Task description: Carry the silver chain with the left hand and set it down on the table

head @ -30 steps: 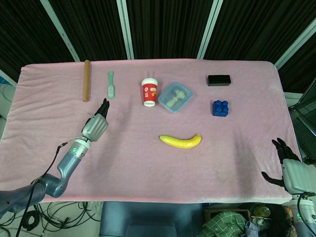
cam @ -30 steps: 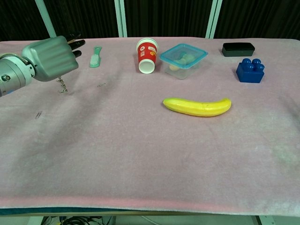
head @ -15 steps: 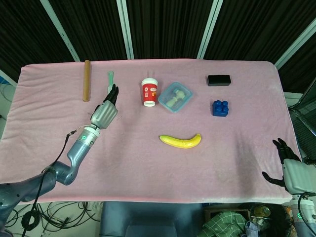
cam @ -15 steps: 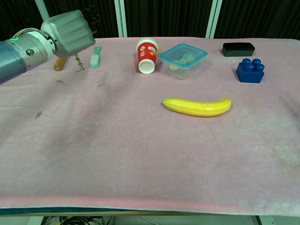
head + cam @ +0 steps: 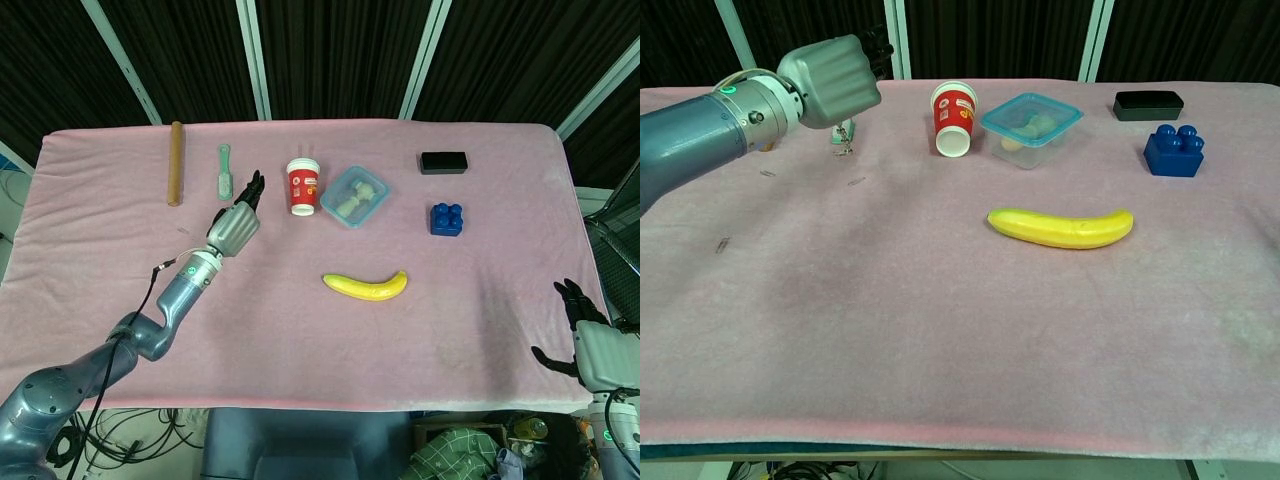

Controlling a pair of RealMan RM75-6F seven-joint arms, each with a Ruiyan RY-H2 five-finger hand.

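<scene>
My left hand (image 5: pixel 835 80) hovers above the pink table (image 5: pixel 940 330) at the back left, just left of the red cup (image 5: pixel 954 118). It grips the silver chain (image 5: pixel 844 140), whose short end dangles under the hand, in front of the green brush. In the head view the left hand (image 5: pixel 236 222) shows between the green brush (image 5: pixel 225 172) and the red cup (image 5: pixel 303 187), and the chain is hidden beneath it. My right hand (image 5: pixel 590 340) hangs off the table's near right corner, fingers apart and holding nothing.
A wooden stick (image 5: pixel 176 162) lies at the back left. Right of the cup stand a clear lidded container (image 5: pixel 1031 128), a blue brick (image 5: pixel 1173 151) and a black box (image 5: pixel 1148 104). A banana (image 5: pixel 1060 228) lies mid-table.
The left hand has carried the dangling chain rightward and farther back, from beside the wooden stick to beside the red cup. The right hand has stayed put.
</scene>
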